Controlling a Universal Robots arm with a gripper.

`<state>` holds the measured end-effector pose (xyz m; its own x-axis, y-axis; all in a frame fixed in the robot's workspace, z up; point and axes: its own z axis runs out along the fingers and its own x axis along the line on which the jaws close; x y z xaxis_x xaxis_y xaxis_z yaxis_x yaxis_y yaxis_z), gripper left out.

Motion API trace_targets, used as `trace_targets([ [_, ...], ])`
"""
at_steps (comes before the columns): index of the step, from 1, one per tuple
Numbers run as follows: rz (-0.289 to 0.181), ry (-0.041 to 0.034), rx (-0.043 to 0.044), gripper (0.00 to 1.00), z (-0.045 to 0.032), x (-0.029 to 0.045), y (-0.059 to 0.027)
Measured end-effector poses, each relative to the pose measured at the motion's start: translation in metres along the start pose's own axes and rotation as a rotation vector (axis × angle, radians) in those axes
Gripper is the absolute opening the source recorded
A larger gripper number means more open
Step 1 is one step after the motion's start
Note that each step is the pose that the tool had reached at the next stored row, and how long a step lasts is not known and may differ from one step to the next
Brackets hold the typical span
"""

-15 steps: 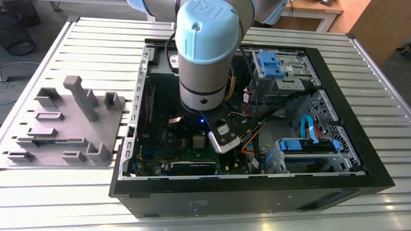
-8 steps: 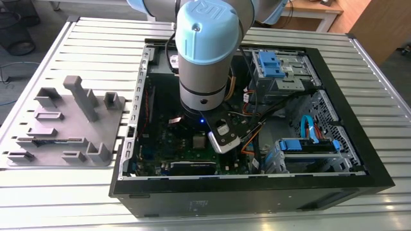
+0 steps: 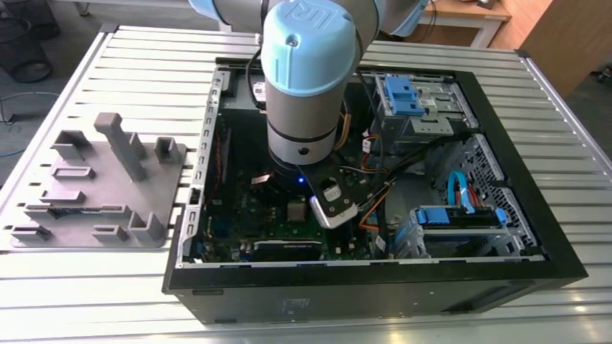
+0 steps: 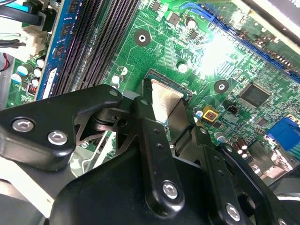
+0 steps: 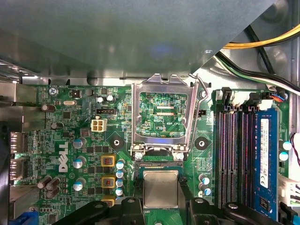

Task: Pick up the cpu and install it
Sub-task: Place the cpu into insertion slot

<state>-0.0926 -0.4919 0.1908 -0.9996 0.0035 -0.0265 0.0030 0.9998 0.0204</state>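
Robotics lab or test workshop

A robot arm (image 3: pixel 304 86) with pale blue joints reaches into an open computer case (image 3: pixel 383 287) lying on a slatted aluminium table (image 3: pixel 86 287), its green motherboard (image 5: pixel 70 140) bare. A grey fixture plate (image 3: pixel 86 208) with moulded blocks sits beside the case. A wooden desk (image 3: pixel 464 10) and a dark mesh bin (image 3: pixel 24 43) stand behind the table.

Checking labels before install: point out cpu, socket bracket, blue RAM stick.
cpu (image 5: pixel 161 188), first wrist view, silver top.
socket bracket (image 5: pixel 136 117), first wrist view, side rail.
blue RAM stick (image 5: pixel 266 164), first wrist view, board face.
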Motion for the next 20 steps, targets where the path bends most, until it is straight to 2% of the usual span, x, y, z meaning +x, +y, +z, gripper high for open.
trace_targets([
  [13,0.000,-0.0001,-0.0001,0.38,0.0001,0.0000,0.0000],
  [20,0.000,0.0000,-0.0003,0.38,-0.0047,-0.0002,0.0002],
])
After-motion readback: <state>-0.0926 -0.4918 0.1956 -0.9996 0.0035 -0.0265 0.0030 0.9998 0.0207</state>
